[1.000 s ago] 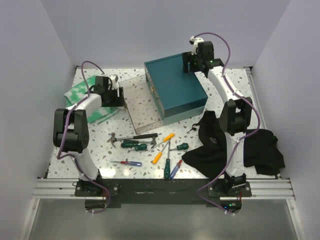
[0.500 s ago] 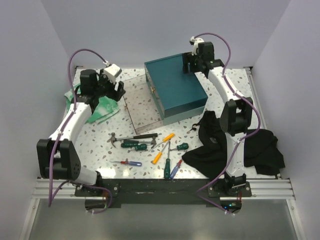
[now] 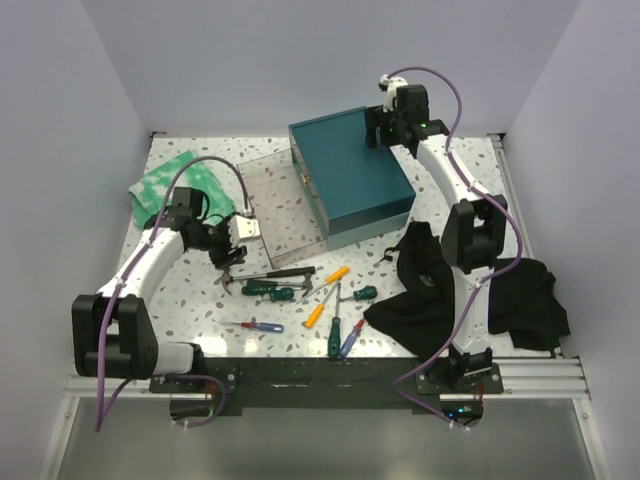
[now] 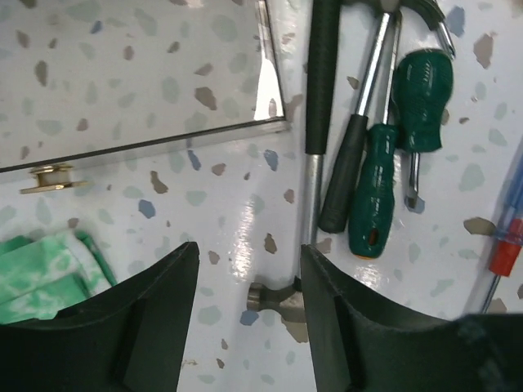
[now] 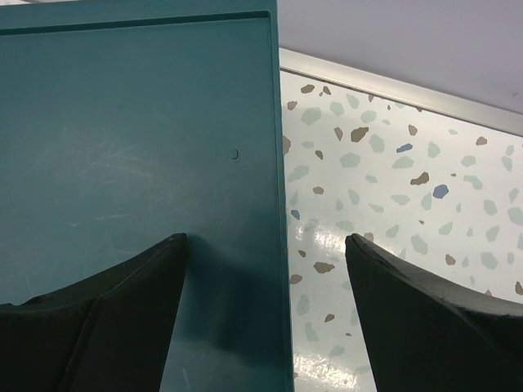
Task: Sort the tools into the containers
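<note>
- Near edge, centre: screwdrivers lie loose on the table, and none looks sorted yet. A black cloth sits toward the near right corner.
- Left of centre: the left claw hangs wide open and empty, straddling the head end of a hammer.
- Risk: a second hammer and a green screwdriver lie against that shaft, so closing could drag them along. A grab near the head would likely let the long handle swing down.
- Just beyond: the clear box has a corner close by, and a lifted hammer could clip its wall.
- Far edge: the right claw gapes empty over a corner of the teal box.
</note>
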Controlling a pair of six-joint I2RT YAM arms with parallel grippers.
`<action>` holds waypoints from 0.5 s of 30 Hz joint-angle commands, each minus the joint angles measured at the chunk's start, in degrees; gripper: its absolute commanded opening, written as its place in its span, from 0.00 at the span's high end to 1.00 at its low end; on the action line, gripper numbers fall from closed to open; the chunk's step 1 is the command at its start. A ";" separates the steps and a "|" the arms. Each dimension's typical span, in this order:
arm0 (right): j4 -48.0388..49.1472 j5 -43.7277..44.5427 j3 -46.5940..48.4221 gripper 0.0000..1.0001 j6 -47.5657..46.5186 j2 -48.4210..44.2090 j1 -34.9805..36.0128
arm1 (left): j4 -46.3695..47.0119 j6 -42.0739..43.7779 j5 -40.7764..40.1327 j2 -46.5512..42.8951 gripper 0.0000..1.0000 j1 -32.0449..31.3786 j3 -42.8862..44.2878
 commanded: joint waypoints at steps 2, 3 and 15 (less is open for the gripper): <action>-1.56 -0.27 -1.41 0.18 -1.94 -3.32 -0.03 | -7.34 14.14 1.08 1.95 0.44 0.26 -1.48; -1.56 -0.01 -1.59 0.18 -2.03 -3.40 -0.03 | -7.17 14.15 0.64 2.13 0.44 0.35 -1.92; -1.47 0.70 -2.20 0.18 -2.47 -3.84 -0.03 | 4.51 10.99 -4.63 6.70 0.57 -0.53 -8.34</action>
